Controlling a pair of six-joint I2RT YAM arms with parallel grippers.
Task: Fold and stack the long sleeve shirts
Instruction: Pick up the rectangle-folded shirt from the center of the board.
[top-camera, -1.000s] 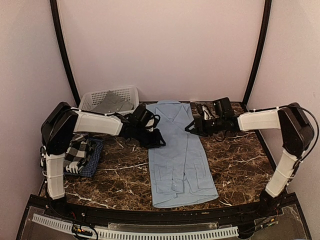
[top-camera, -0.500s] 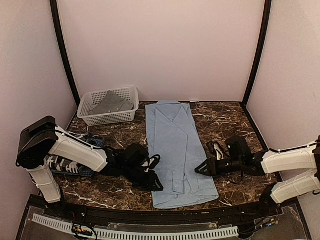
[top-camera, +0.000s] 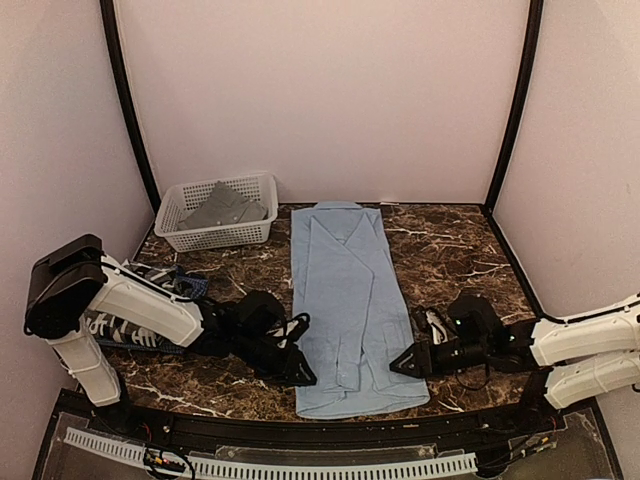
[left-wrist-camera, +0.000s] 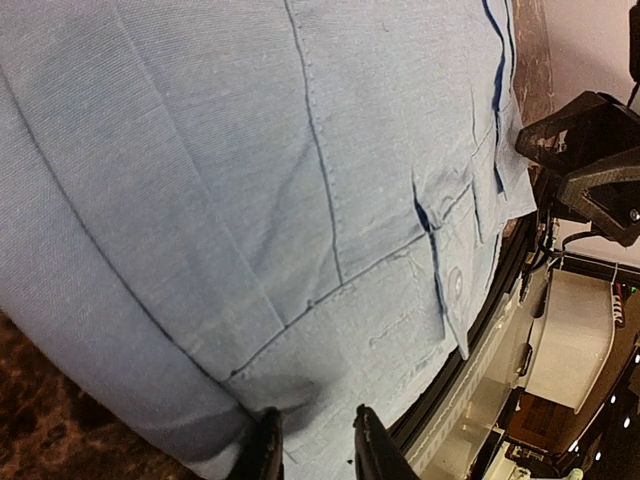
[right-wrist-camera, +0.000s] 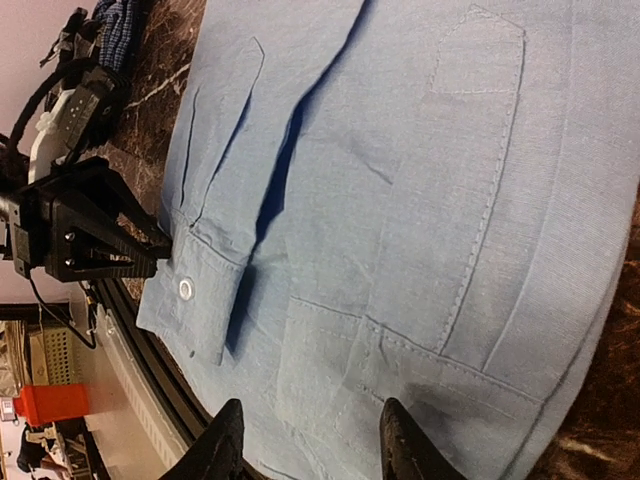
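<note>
Arms lay low across table (top-camera: 450, 250); left tool (top-camera: 300, 372) and right tool (top-camera: 401, 365) gaped empty, flanking hem of light blue shirt (top-camera: 345, 290).

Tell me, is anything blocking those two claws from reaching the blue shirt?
Nothing visible does. The left gripper and the right gripper are both open at the near corners of the light blue shirt, with nothing between them and the cloth.

A dark brown marble table (top-camera: 455, 250), veined in white, is enclosed by plain pale pink walls (top-camera: 320, 100). Black curved poles (top-camera: 125, 100) are set at the rear corners. A white slotted strip (top-camera: 300, 467) is fixed along the near edge.
</note>
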